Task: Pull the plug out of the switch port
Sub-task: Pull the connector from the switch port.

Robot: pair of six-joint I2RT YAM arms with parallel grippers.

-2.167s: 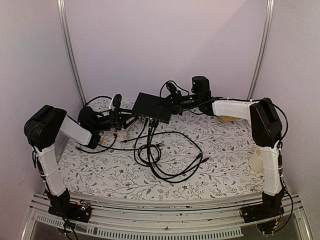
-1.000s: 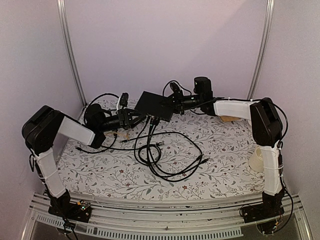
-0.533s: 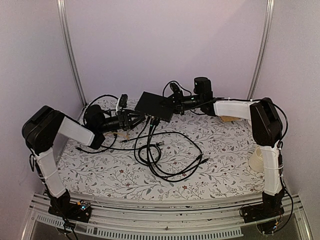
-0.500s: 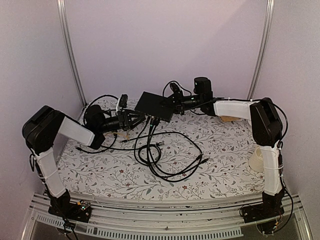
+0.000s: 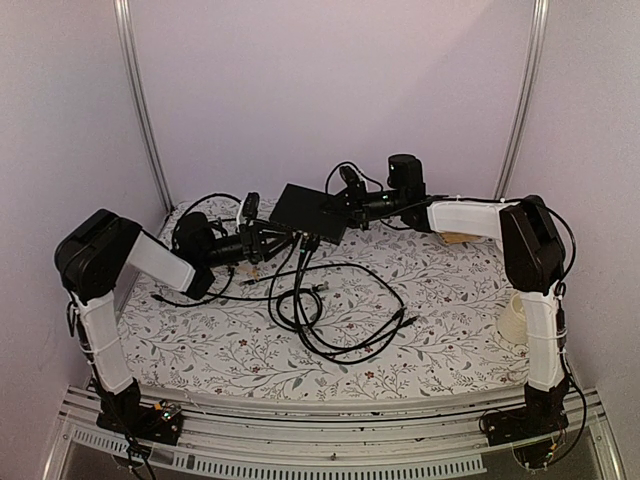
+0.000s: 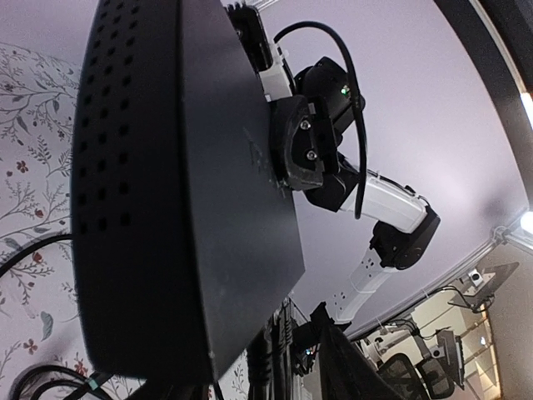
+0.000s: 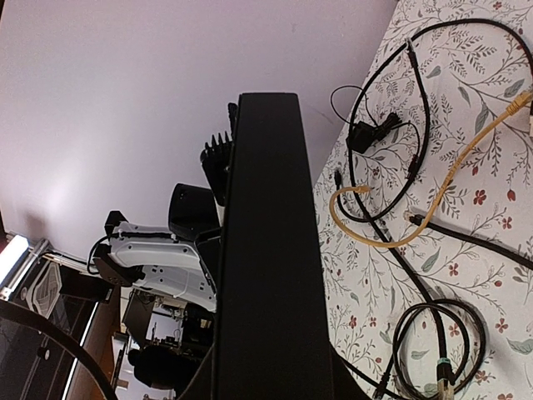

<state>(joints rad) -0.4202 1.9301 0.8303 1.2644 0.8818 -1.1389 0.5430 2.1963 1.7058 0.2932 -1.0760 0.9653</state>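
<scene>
The switch (image 5: 308,212) is a flat black box, held tilted off the table at the back. My right gripper (image 5: 345,207) is shut on its right edge; it also shows in the left wrist view (image 6: 301,154). In the right wrist view the switch's edge (image 7: 266,250) fills the middle. Black plugs (image 5: 305,241) sit in ports on the near edge, with cables hanging down. My left gripper (image 5: 278,241) is at the switch's near-left corner, beside those plugs. In the left wrist view the switch (image 6: 166,208) looms close and the left gripper (image 6: 298,329) looks open, with black plugs visible between its fingers.
Loose black cable loops (image 5: 335,310) lie on the flowered tabletop in front of the switch. A yellow cable (image 7: 375,242) curls to the left under the switch. A pale cup (image 5: 513,318) stands by the right arm. Walls and metal poles close off the back.
The right gripper still holds the switch lifted and tilted. The left gripper has moved right, up to the switch's near-left corner.
</scene>
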